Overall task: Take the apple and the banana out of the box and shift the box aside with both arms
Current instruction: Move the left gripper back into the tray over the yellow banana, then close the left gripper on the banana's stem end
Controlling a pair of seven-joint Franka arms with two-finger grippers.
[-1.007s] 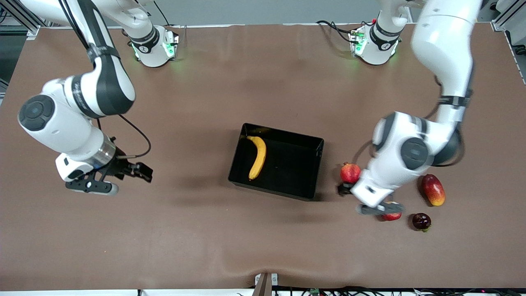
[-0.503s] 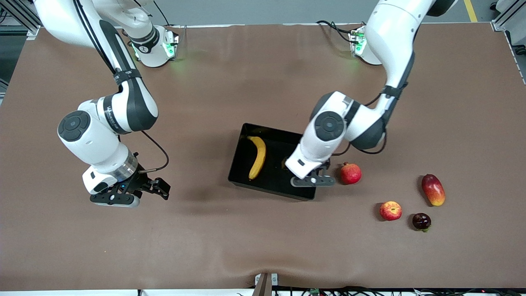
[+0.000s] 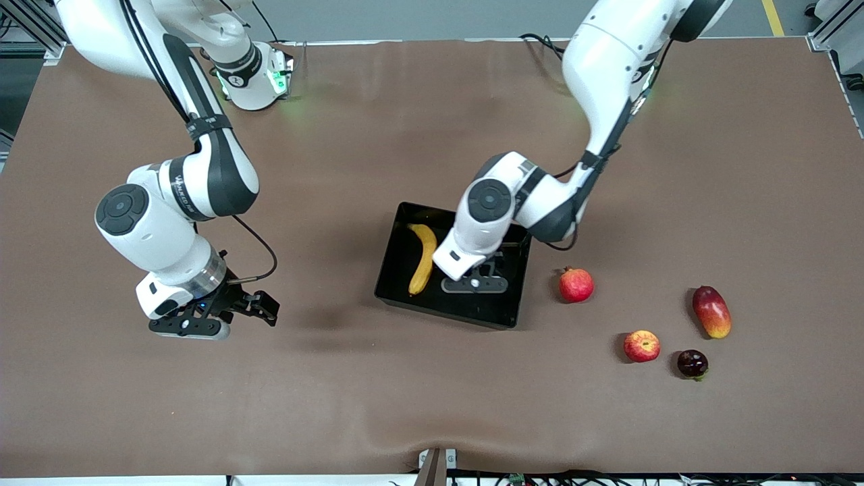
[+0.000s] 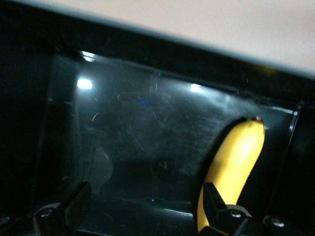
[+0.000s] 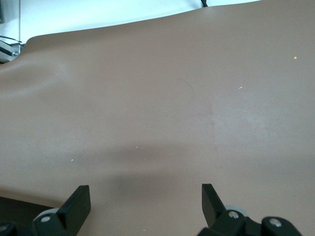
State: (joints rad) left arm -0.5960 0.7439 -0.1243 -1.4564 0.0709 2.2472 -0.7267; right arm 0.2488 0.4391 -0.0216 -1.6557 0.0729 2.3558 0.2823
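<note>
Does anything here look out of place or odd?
Only this: the left tool hangs open and empty over the black tray beside the banana, while the apple sits on the table outside it.

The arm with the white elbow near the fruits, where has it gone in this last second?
The left gripper swung from the apple, leaving it on the table, past the pomegranate, and now hangs open and empty over the black tray beside the banana. The right gripper shifted slightly toward the tray, then waited. The fruits and tray stayed put.
</note>
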